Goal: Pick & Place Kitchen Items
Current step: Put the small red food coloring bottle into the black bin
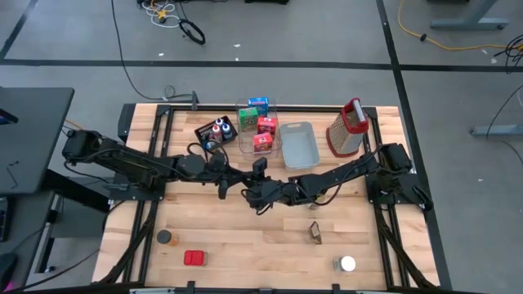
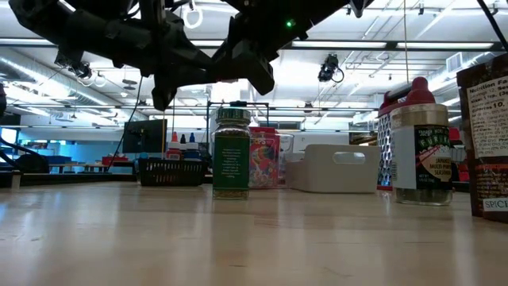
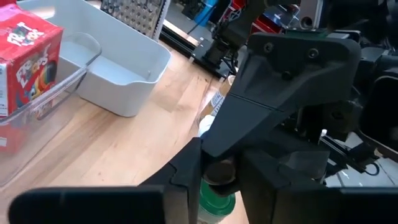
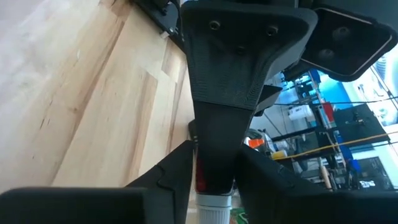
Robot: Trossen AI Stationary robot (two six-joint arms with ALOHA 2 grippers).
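Left wrist view: mid-table, the left gripper [image 3: 217, 182] clamps a small green-capped bottle [image 3: 216, 203], likely light and slippery, best gripped across its body; the right gripper's [image 1: 255, 194] hold is unclear.

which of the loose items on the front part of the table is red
The flat red box near the front left, between the dark-capped jar and the white-lidded can; the others there are dark, brownish or white.

Around my wooden table [image 1: 245, 245] lay a grey floor [image 1: 327, 33] crossed by dark tape lines and loose cables [image 1: 193, 31], a black desk [image 1: 33, 131] stood to one side, and beyond it stretched a bright hall under long ceiling lights [image 2: 333, 44] and pipes.
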